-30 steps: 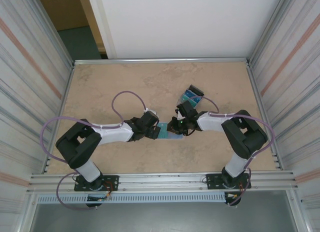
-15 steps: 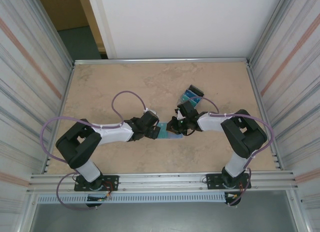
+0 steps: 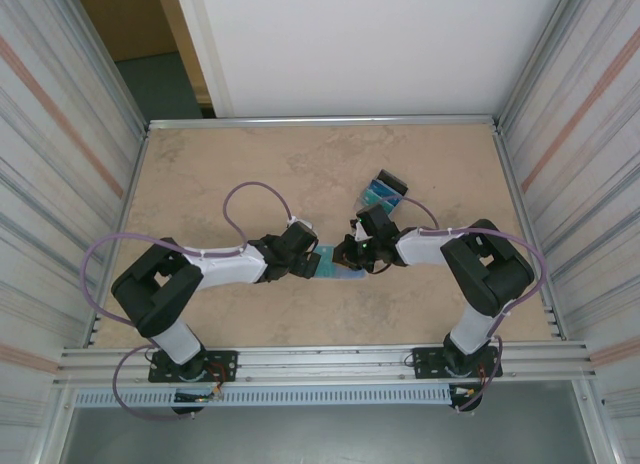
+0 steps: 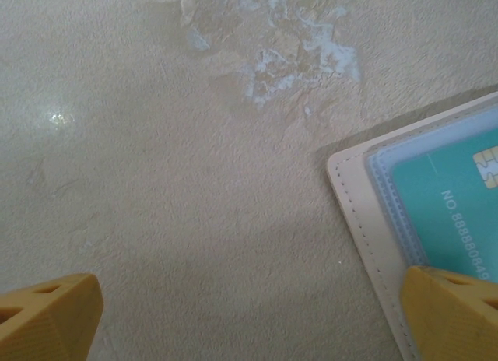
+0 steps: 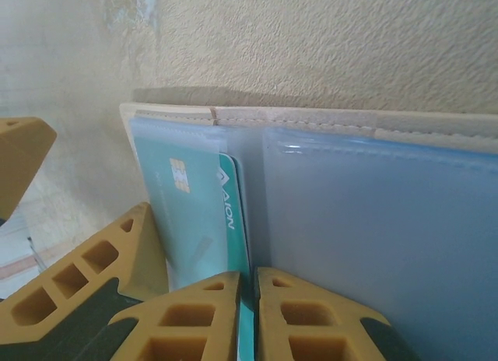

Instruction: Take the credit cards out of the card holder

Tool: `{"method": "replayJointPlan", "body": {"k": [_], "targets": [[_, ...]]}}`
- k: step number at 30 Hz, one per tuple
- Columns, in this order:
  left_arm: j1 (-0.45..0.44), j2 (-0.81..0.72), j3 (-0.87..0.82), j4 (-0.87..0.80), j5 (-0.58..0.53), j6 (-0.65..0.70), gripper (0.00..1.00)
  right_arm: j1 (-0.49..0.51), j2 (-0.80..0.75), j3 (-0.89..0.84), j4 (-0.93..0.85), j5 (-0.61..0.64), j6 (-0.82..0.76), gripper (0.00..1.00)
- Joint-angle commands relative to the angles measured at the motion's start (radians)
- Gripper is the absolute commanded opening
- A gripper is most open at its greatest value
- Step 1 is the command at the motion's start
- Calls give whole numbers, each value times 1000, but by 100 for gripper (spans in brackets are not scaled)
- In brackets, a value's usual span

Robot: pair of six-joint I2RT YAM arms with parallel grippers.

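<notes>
Pinching teal credit card (image 5: pixel 194 213) in clenched right claw (image 5: pixel 247 314): pull straight out, level; left claw (image 4: pixel 249 314), spread wide, should pin card holder (image 5: pixel 373 221) flat on bench (image 4: pixel 156 182).

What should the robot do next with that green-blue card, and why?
Probably slide the teal card out: the right fingers pinch its edge, it sits mostly inside the card holder, and a left finger sits over the holder's corner.

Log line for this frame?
left hand: open, at card holder edge | right hand: shut on teal card | card not yet out
</notes>
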Motion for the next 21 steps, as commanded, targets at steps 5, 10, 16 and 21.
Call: {"method": "replayJointPlan", "body": {"k": [5, 10, 16, 21], "targets": [[-9, 26, 6, -46, -3, -17, 99, 4, 13, -31, 115, -93, 44, 13], [-13, 19, 3, -47, -5, -19, 99, 3, 7, -40, 142, -101, 50, 13], [-16, 21, 5, -47, -7, -19, 99, 1, 11, -44, 150, -103, 49, 8], [-15, 17, 8, -55, -17, -19, 99, -13, -1, -62, 134, -77, 49, 0]]}}
